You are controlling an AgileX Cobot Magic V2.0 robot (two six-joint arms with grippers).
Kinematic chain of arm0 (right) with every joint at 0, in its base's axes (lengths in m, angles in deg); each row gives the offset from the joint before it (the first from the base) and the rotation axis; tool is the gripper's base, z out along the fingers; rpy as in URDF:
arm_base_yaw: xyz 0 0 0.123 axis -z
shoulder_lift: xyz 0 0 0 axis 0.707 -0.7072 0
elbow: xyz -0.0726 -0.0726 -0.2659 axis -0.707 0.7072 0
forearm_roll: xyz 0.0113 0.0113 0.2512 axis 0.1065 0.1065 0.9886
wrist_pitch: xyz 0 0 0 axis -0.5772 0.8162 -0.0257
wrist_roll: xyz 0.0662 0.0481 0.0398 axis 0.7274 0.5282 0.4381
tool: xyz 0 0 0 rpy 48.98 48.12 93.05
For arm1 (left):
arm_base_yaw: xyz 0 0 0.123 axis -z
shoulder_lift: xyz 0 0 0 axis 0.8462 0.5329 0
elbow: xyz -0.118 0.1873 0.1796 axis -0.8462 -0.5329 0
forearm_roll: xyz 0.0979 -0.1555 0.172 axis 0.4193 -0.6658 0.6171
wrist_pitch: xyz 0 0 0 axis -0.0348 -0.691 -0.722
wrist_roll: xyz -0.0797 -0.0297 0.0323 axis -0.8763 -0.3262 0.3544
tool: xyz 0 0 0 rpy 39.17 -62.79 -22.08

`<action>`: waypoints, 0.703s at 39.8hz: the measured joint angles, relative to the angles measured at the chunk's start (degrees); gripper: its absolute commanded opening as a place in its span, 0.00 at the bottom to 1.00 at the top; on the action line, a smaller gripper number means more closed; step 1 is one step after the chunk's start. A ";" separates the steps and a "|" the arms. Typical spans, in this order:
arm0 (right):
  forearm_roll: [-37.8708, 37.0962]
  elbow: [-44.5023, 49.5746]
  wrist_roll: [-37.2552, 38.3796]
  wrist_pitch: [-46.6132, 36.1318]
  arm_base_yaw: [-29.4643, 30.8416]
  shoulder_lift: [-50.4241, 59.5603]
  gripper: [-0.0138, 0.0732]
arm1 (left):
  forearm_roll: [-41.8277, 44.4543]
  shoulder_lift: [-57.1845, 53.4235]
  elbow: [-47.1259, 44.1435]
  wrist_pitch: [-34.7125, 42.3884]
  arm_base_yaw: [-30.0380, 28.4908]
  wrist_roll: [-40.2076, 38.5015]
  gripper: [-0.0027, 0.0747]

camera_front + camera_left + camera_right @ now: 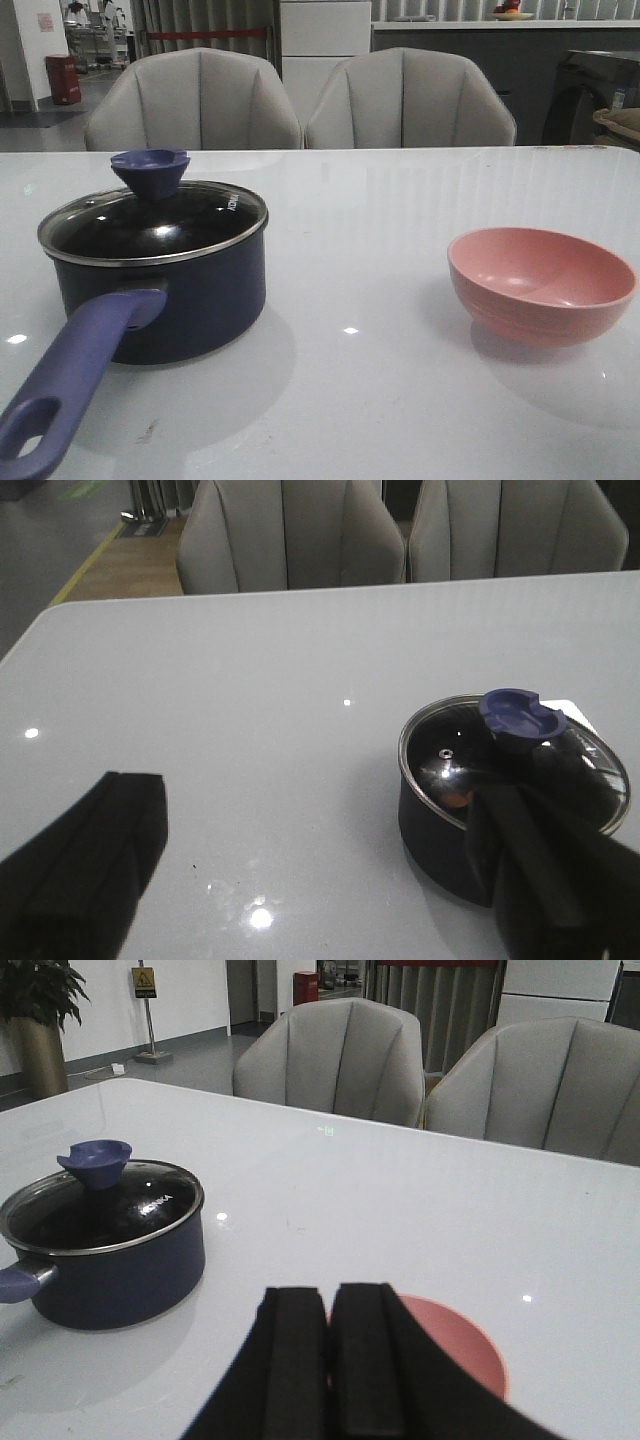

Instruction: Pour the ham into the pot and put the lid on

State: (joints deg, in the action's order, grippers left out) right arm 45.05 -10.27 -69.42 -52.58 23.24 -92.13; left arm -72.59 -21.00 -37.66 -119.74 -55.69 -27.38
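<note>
The pot (160, 285) sits on the bench (380, 400) toward my left side, its lid (150, 215) seated flat on the rim, knob up. Through the glass in my left wrist view I glimpse an orange bit of ham (457, 796) inside. My left hand (330, 880) hangs spread wide, one finger just beside the pot. My right hand (330, 1360) is pressed together, holding nothing, above the near edge of the pink bowl (540, 283), well apart from the pot.
</note>
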 measured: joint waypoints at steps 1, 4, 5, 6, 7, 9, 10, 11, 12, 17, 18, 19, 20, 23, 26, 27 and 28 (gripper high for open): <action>0.00 0.00 0.00 0.00 0.00 0.00 0.31 | 0.00 -0.87 -0.87 0.51 0.00 0.00 0.85; 0.00 0.00 0.00 0.00 0.00 0.00 0.31 | 0.00 -3.28 -3.83 1.71 0.00 0.00 0.81; 0.00 0.00 0.00 0.00 0.00 0.00 0.31 | 0.00 -3.75 -4.82 2.10 0.00 0.00 0.79; 0.00 0.00 0.00 0.00 0.00 0.00 0.31 | 0.00 -4.03 -5.79 2.51 0.00 0.00 0.75; 0.00 0.00 0.00 0.00 0.00 0.00 0.31 | 0.00 -4.03 -6.49 3.07 0.00 0.00 0.72; 0.00 0.00 0.00 0.00 0.00 0.00 0.31 | 0.00 -4.14 -8.06 4.05 0.00 0.00 0.63; 0.00 0.00 0.00 0.00 0.00 0.00 0.31 | 0.12 -4.14 -8.50 4.56 0.00 0.00 0.57; 0.00 0.00 0.00 0.00 0.00 0.00 0.31 | 0.25 -4.14 -8.95 5.18 0.00 0.00 0.52; 0.00 0.00 0.00 0.00 0.00 0.00 0.31 | 0.51 -4.14 -9.13 5.70 0.00 0.00 0.46; 0.00 0.00 0.00 0.00 0.00 0.00 0.31 | 1.17 -4.14 -10.31 6.94 0.00 -0.02 0.18; 0.00 0.00 0.00 0.00 0.00 0.00 0.31 | 1.17 -4.14 -10.43 6.94 0.00 -0.02 0.17; 0.00 0.00 0.00 0.00 0.00 0.00 0.31 | 1.24 -4.14 -10.57 7.03 0.00 -0.12 0.19; 0.00 0.00 0.00 0.00 0.00 0.00 0.31 | 1.24 -4.14 -10.67 7.15 0.00 -0.12 0.20; 0.00 0.00 0.00 0.00 0.00 0.00 0.31 | 1.24 -4.14 -10.79 7.44 0.00 -0.12 0.20; 0.00 0.00 0.00 0.00 0.00 0.00 0.31 | 1.24 -4.26 -11.01 7.81 0.00 -0.12 0.20; 0.00 0.00 0.00 0.00 0.00 0.00 0.31 | 1.24 -4.26 -11.01 7.81 0.00 -0.12 0.20; 0.00 0.00 0.00 0.00 0.00 0.00 0.31 | 1.24 -4.26 -11.11 7.81 0.00 -0.12 0.20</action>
State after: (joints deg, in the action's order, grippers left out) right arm 45.05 -10.27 -69.42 -52.58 23.24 -92.13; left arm -71.34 -25.26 -48.77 -111.93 -55.69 -27.50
